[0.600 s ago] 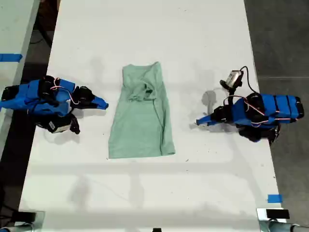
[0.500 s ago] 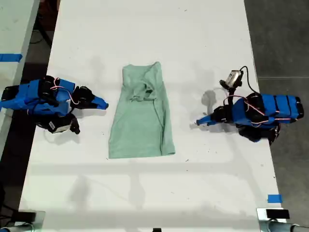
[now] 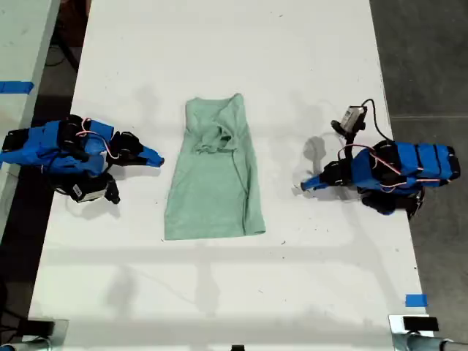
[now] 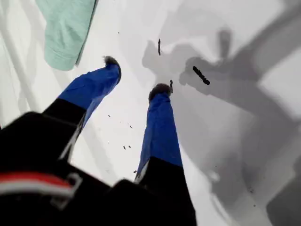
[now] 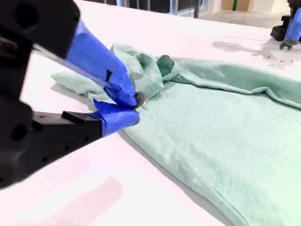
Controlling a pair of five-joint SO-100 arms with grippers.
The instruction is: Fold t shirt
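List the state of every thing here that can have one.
t shirt: folded to a long narrow strip, flat on the table, wrinkled at the collar end, held by no claw.
my first claw: open, empty, low over bare table near a shirt corner.
my second claw: shut, empty, beside the collar end.

White table; dark grey floor beside.

I can read no text, label, brand or number in any view. Nothing near my fingers carries legible writing.
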